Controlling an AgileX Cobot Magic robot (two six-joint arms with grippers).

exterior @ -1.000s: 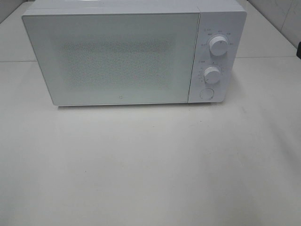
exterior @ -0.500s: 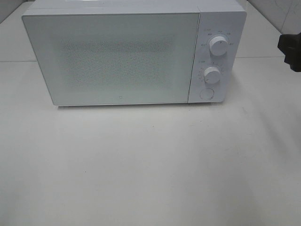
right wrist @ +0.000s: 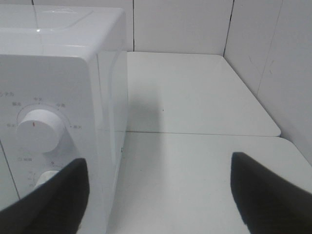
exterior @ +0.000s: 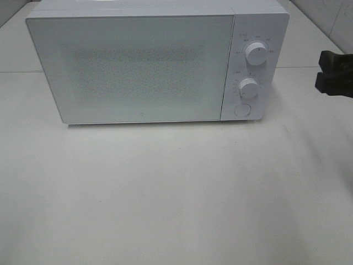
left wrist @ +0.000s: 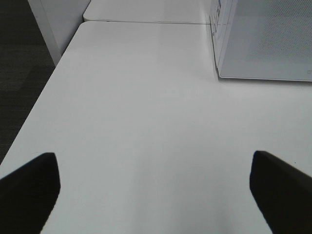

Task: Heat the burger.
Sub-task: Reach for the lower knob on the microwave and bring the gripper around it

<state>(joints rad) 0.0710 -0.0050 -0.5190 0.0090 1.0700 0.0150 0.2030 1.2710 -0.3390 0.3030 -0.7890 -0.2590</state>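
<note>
The burger is out of view in every frame. A white microwave (exterior: 138, 66) stands at the back of the table with its door shut. My right gripper (exterior: 330, 72) shows at the right edge of the exterior high view, level with the control knobs and well clear of them. Its fingers are spread wide with nothing between them. In the right wrist view the right gripper (right wrist: 158, 195) faces the microwave's right front corner (right wrist: 63, 73). My left gripper (left wrist: 155, 190) is open and empty over bare table, with the microwave's left corner (left wrist: 268, 39) ahead of it.
The microwave panel carries an upper knob (exterior: 256, 53), a lower knob (exterior: 249, 88) and a round button (exterior: 241, 110). A tiled wall (right wrist: 273, 63) rises to the right of the table. The table's left edge (left wrist: 44, 97) drops to a dark floor.
My right gripper has come in from the right edge of the exterior high view and moved left towards the microwave's panel. The microwave has not moved.
</note>
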